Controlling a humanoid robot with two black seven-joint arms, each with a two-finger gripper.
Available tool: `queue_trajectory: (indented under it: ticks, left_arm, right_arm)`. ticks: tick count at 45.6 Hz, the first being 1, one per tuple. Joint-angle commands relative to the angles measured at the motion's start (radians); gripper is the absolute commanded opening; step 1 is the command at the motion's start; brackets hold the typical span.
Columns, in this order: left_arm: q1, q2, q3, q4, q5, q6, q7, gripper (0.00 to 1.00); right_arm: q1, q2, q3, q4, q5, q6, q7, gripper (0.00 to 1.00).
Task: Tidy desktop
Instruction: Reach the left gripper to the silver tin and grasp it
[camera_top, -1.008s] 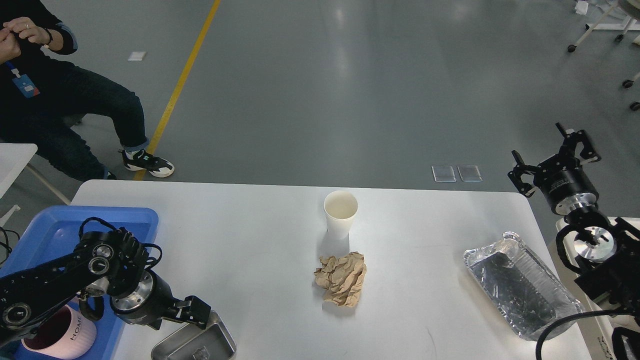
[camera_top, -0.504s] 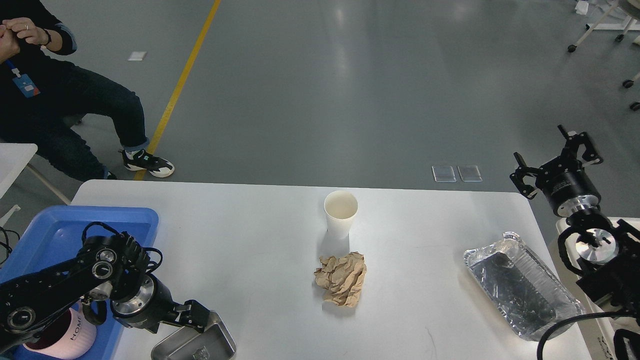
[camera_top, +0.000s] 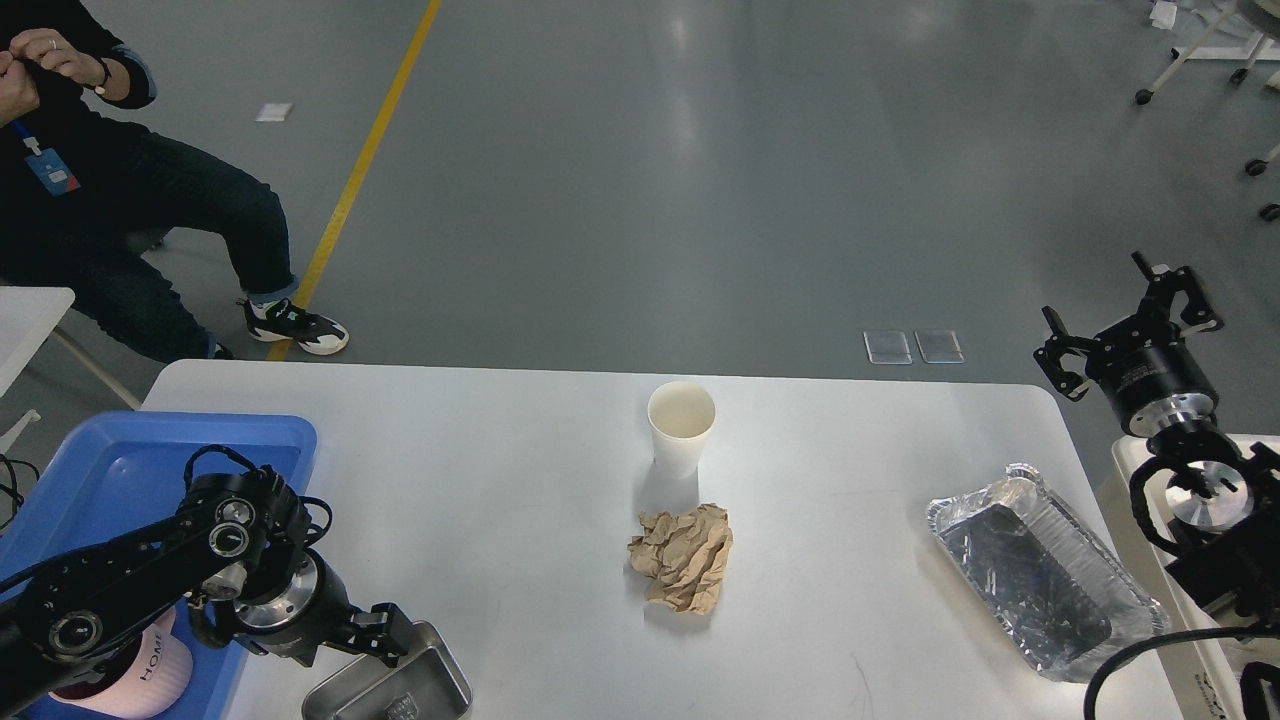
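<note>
The left tool (camera_top: 395, 635) sits low at the near left of the table (camera_top: 500, 480), at the rim of a small steel pan (camera_top: 395, 685); its fingers appear to grip the pan's far edge, though the dark parts do not separate clearly, so whether it is clamped cannot be told. The right tool (camera_top: 1130, 320) is raised off the table's far right corner, above the floor, with its two fingers spread wide and nothing between them.

The white table fills the lower half of the head view, its rounded far corners visible. Items on it:
- A white paper cup (camera_top: 681, 427) stands upright near the centre, toward the far edge
- A crumpled brown paper (camera_top: 683, 557) lies just in front of the cup, apart from it
- An empty foil tray (camera_top: 1040, 570) lies at an angle near the right edge
- A blue tray (camera_top: 120, 470) rests on the left edge and holds a pink mug (camera_top: 125, 680) at its near end, partly hidden by the left arm

A seated person (camera_top: 110, 190) is at the far left, beyond the table
</note>
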Motion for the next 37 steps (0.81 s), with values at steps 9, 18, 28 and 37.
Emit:
queue_trajectory:
  ticks: [9,18,28,37]
  left_arm:
    - [0.004,-0.017,0.000,0.007,0.006,-0.004,0.074,0.17]
    - [-0.001,-0.052,-0.002,0.045,0.038,0.018,0.073,0.06]
    - [0.001,-0.060,-0.002,0.054,0.045,0.027,0.074,0.00]
    - [-0.007,-0.060,-0.008,0.053,0.046,0.032,0.079,0.00]
  right_arm:
    - [0.000,-0.003,0.000,-0.005,0.000,0.003,0.000,1.00]
    - [-0.005,-0.012,-0.002,-0.003,-0.001,0.005,0.000,1.00]
    - [-0.014,-0.020,0.000,-0.002,0.000,0.006,0.000,1.00]
    - [-0.014,-0.023,0.000,-0.002,0.000,0.006,0.000,1.00]
